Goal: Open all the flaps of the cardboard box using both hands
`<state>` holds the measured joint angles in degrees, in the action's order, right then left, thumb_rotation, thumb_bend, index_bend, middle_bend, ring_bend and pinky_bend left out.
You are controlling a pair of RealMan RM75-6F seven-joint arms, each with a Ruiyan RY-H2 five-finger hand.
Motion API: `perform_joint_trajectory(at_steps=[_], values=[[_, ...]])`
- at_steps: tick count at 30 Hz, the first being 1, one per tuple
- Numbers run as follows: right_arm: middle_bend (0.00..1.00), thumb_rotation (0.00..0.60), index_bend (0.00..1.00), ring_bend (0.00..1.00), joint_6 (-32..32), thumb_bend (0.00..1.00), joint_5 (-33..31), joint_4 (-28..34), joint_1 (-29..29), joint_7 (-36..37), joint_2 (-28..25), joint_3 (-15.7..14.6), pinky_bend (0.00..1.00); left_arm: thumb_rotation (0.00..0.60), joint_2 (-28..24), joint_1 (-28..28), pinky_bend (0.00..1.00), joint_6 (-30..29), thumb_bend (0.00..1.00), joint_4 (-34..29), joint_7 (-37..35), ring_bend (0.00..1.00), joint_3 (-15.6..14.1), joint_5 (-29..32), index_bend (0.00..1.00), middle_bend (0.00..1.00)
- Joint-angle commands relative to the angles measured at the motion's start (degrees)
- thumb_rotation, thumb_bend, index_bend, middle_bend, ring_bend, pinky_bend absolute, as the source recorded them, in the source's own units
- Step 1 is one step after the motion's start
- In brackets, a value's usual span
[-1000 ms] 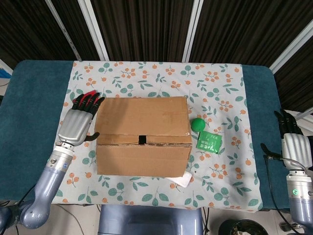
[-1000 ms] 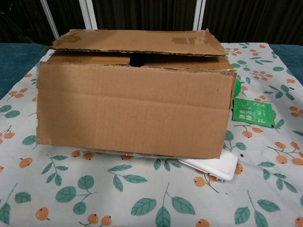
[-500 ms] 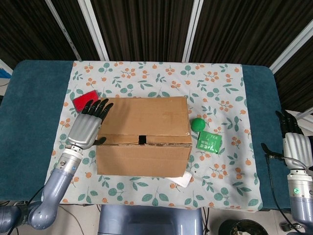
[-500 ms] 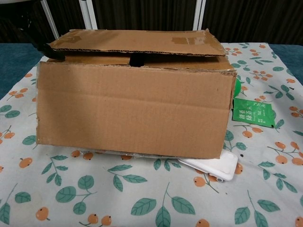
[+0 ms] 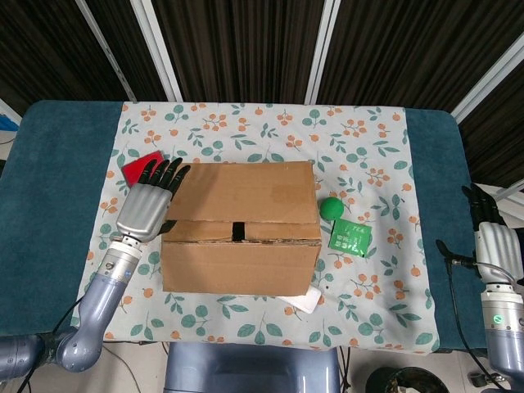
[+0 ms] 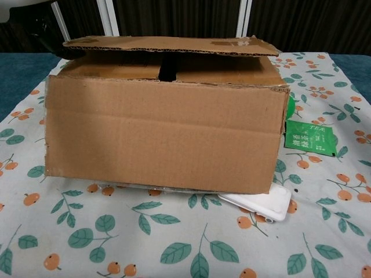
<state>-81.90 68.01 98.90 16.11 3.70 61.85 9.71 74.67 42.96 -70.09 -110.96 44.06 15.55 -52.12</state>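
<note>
Squarely in the middle of the floral cloth sits our cardboard box, its long axis running left to right, the top flap lifted a little off the flaps beneath. Our left hand lies at the box's left end, fingers together and stretched toward that flap's left edge; whether they touch it we cannot tell. Our right hand waits well apart at the table's right side, holding nothing.
</note>
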Motion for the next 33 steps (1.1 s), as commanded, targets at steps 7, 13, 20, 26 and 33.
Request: perform_joint_trajectory(at_steps=[7,13,20,26,33], values=[[0.0,0.6,0.0,0.01,0.9,0.29,-0.3,0.3,-0.6,1.0,-0.3,0.9,0.24,0.6,-1.1,2.7,0.0,-0.4,0.33,3.7,-0.3,0.0,2.9,-2.4,0.0,0.0],[0.0,0.6,0.0,0.01,1.1,0.29,-0.8,0.5,-1.0,1.7,-0.7,1.9,0.24,0.6,-2.8,6.0,0.0,1.5,0.33,9.1,-0.5,0.0,6.2,-2.6,0.0,0.0],[0.0,0.6,0.0,0.01,1.4,0.29,-1.4,1.1,-1.5,2.4,-1.3,2.9,0.24,0.6,-2.0,11.5,0.0,6.6,0.33,19.2,1.0,0.0,7.9,-0.5,0.0,0.0],[0.0,0.6,0.0,0.01,1.5,0.29,-1.9,1.8,-2.0,3.4,-2.0,3.9,0.24,0.6,0.9,15.8,0.0,10.5,0.33,28.9,3.5,0.0,7.1,1.6,0.0,0.0],[0.0,0.6,0.0,0.01,2.6,0.29,-3.3,3.9,-2.6,6.3,-3.5,5.3,0.24,0.6,4.5,18.6,0.0,13.0,0.33,36.0,5.1,0.0,5.6,4.0,0.0,0.0]])
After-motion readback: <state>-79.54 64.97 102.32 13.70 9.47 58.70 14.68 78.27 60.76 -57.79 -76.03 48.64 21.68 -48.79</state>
